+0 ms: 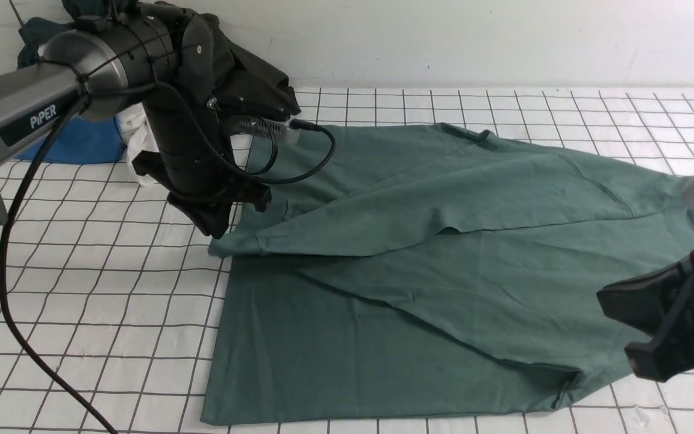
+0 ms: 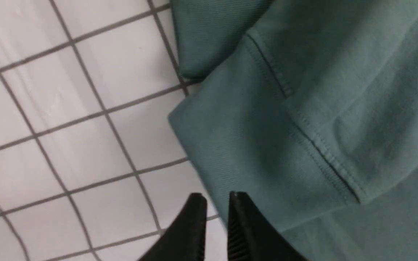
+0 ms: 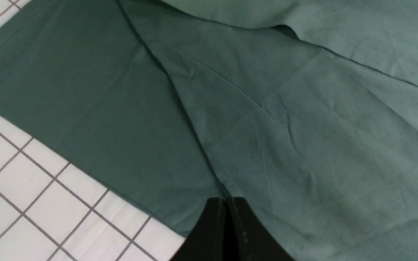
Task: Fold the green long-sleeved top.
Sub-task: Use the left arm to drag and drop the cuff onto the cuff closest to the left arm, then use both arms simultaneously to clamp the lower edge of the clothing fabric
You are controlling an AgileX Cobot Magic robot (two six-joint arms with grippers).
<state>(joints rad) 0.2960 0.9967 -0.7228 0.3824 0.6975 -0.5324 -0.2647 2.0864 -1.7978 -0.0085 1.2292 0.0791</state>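
Front camera looks forward across the green long-sleeved top (image 1: 443, 289); both wrist cameras peer down closely at its edges.

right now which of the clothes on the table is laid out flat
The green long-sleeved top, spread across the middle with a sleeve folded over it. The dark garment and blue garment lie bunched at the far left.
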